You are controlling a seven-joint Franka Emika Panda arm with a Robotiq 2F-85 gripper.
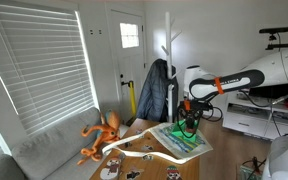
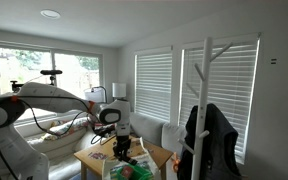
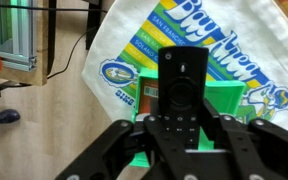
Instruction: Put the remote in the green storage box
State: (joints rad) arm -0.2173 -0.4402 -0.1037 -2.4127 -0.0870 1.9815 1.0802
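Remote point(image 3: 179, 80) is off the table, clamped lengthwise between the fingers point(image 3: 127, 150) of the gripper point(image 3: 184, 122), jaws narrowed onto its lower end, button side facing the wrist camera. Pickup looks done, and carry mostly done. What's left is lowering and release, since the remote is not yet in the green storage box point(image 3: 227, 100). In the wrist view the box's green shows right behind the remote, with white printed fabric point(image 3: 214, 30) around it; can't tell if that fabric is part of the box or lying on it. In an exterior view the arm point(image 1: 229, 82) reaches in from the side, wrist bent down, the gripper point(image 1: 189, 122) pointing down just above the box point(image 1: 184, 142) on the table point(image 1: 149, 165). The orange toy point(image 1: 102, 135) sits well apart. The remote is too small to make out in the exterior views.
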